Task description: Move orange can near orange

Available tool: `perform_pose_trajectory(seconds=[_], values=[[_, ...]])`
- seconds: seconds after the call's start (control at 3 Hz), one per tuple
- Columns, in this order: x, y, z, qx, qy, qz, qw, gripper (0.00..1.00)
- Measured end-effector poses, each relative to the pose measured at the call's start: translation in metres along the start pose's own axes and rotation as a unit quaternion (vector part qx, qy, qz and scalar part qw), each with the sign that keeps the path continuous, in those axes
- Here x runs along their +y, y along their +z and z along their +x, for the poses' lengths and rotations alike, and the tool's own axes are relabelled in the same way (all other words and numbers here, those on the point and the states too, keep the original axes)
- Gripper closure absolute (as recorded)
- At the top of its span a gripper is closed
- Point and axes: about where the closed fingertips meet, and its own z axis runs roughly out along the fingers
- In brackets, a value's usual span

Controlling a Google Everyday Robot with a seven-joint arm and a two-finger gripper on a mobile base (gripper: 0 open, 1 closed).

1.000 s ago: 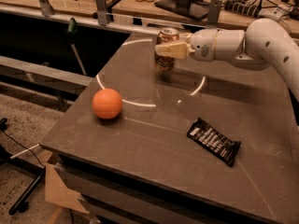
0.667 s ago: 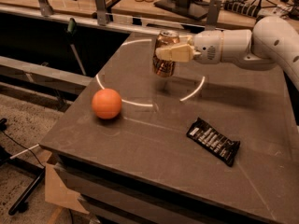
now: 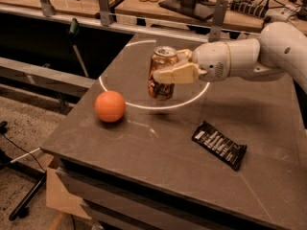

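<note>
one can in the grip, fruit to its lower left

camera view: the gripper [image 3: 169, 67] sits at the upper middle of the frame, reaching in from the right on the pale arm [image 3: 249, 56]. its fingers are clamped around the orange can [image 3: 158, 87]. the can stands upright, long axis vertical, and seems to hang just off the table [image 3: 144, 147], with a shadow beneath it. the orange [image 3: 110, 106] lies to the lower left of the can, apart from it, near the table's left edge. by my reading the carry should run left and down the frame. the black wrapped bar [image 3: 219, 144] rests at lower right, out of that path. against the frame a second earlier, can and gripper have come lower and a little left, closing on the orange. the orange and the bar have not shifted.
</note>
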Motion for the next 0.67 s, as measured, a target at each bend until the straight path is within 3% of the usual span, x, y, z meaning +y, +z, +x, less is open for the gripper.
perform_pose_trajectory(seconds=[0.33,0.67], values=[[0.021,0.019,0.001,-0.005,-0.033,-0.028,0.9991,1.0],[0.03,0.034,0.013,0.002,-0.062,-0.022,0.9978,0.82]])
